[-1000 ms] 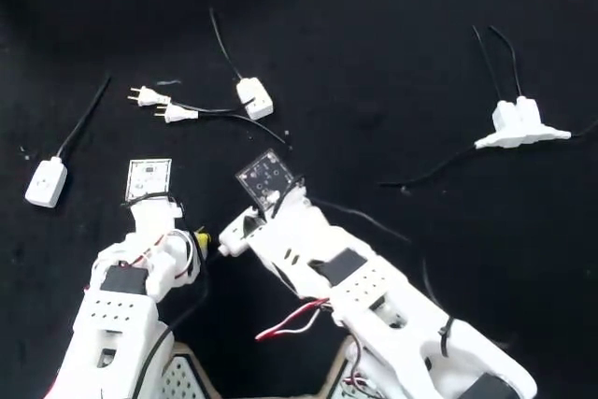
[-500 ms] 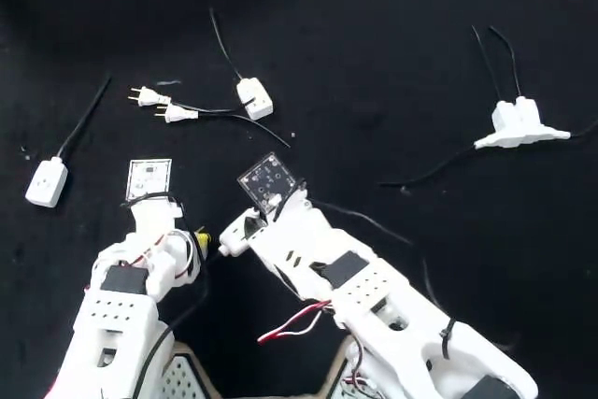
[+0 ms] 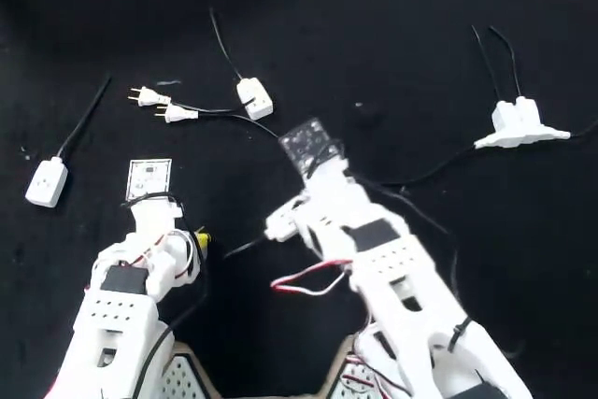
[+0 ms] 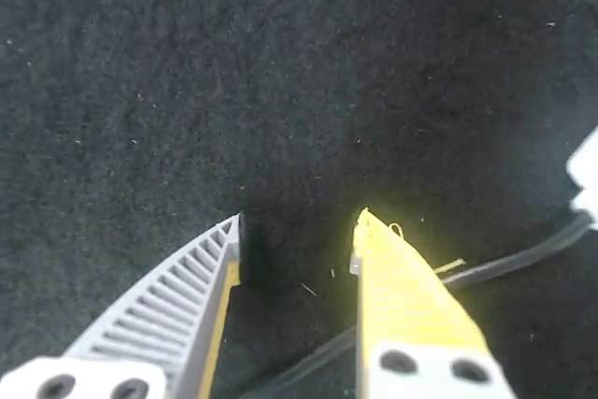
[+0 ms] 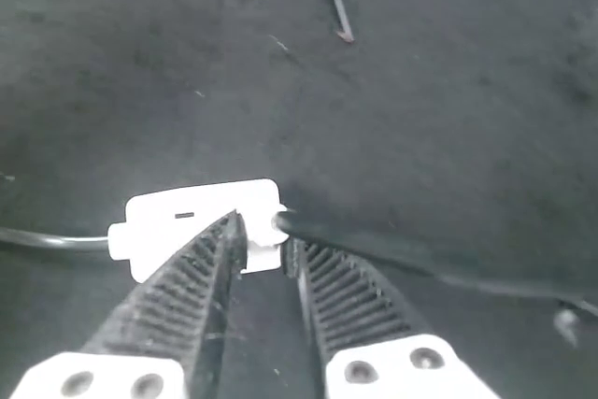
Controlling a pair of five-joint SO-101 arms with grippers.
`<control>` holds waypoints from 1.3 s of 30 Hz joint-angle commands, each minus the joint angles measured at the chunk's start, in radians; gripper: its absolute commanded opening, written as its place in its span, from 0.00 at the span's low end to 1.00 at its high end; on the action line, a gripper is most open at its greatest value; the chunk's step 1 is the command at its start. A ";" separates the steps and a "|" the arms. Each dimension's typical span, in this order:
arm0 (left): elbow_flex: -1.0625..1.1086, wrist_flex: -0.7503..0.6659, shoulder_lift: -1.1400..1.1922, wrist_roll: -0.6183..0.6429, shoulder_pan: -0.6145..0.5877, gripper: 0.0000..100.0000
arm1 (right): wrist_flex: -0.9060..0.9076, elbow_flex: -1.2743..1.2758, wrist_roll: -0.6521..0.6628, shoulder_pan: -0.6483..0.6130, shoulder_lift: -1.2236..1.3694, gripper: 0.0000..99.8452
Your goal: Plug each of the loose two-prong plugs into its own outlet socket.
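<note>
Right gripper (image 5: pixel 261 229): ribbed fingers narrowly parted, tips straddling the corded end of a rectangular white socket (image 5: pixel 187 221). Left gripper (image 4: pixel 298 220): fingers spread over fuzzy black desk (image 4: pixel 187 63). Two-prong plugs (image 3: pixel 179 114) lie loose, upper left of high view.

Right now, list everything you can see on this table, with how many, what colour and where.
Loose plugs: two, white with black cords, side by side, far left part of the table.
Single sockets: three, white with black cords, one just right of the plugs, one at the left edge, one at the right tool.
Socket strip: one, white, right side, with two white plugs seated on it.
Table cloth: one, black, covers the table.
Arms: two, white, near edge.
Left tool: one, grey and yellow, open, over bare cloth beside a black cord.
Right tool: one, dark, tips close to a white socket.
</note>
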 commanded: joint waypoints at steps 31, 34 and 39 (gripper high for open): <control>-0.062 -0.003 -0.009 -0.008 -0.005 0.20 | 0.948 -0.556 0.802 -0.040 -0.012 0.23; -0.062 -0.002 -0.009 -0.008 -0.005 0.20 | 0.868 -0.501 0.801 -0.048 -0.012 0.23; -0.062 -0.002 -0.009 -0.008 -0.007 0.20 | 0.838 -0.461 0.802 -0.183 -0.010 0.23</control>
